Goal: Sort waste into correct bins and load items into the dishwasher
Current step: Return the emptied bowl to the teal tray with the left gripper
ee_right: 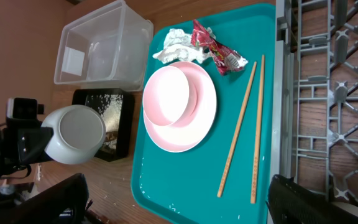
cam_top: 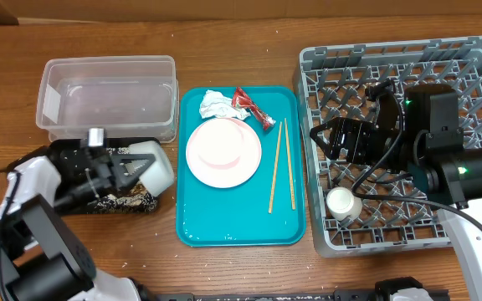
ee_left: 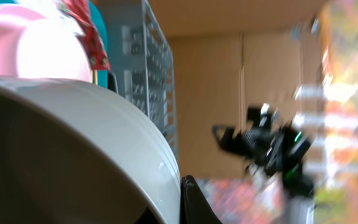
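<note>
Hanging over the black tray [cam_top: 141, 206] overhead, the whitish bowl [cam_top: 156, 167] is pinched by the left gripper [cam_top: 130, 167], probably to be emptied there. Left wrist: its rim is seen clamped. Right wrist: the right gripper [ee_right: 182, 202] is spread, empty, by the dish rack [ee_right: 328, 93].

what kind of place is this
Probably a lab mock-up of a dish-clearing station: a wooden table with a grey dish rack, a teal tray of dishes and waste, and a clear tub.
</note>
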Tool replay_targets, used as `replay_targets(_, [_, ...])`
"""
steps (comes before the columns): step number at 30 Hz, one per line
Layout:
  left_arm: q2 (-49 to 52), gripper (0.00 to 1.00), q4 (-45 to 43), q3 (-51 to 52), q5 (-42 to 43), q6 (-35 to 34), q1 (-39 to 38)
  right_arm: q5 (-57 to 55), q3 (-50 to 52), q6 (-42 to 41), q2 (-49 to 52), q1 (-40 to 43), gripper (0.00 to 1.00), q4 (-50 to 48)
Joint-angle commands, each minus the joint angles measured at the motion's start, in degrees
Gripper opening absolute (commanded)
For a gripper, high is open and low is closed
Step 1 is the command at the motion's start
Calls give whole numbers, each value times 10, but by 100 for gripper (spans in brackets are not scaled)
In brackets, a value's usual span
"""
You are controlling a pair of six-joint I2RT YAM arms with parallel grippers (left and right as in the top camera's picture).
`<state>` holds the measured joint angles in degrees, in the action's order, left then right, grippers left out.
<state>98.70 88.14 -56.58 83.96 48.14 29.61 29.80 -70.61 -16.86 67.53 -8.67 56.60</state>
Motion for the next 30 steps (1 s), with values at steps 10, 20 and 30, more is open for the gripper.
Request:
replay_targets(10, [-96, 4, -72, -90, -78, -204, -156, 3, -11, 4, 0, 0, 95, -5])
replay_targets(20, [-137, 4, -333, -167, -473, -641, -398, 3, -11, 3, 0, 0, 95, -2])
replay_targets(30, [-118, 4, -446, -167, -540, -720, -530, 3, -11, -10, 0, 0, 95, 2])
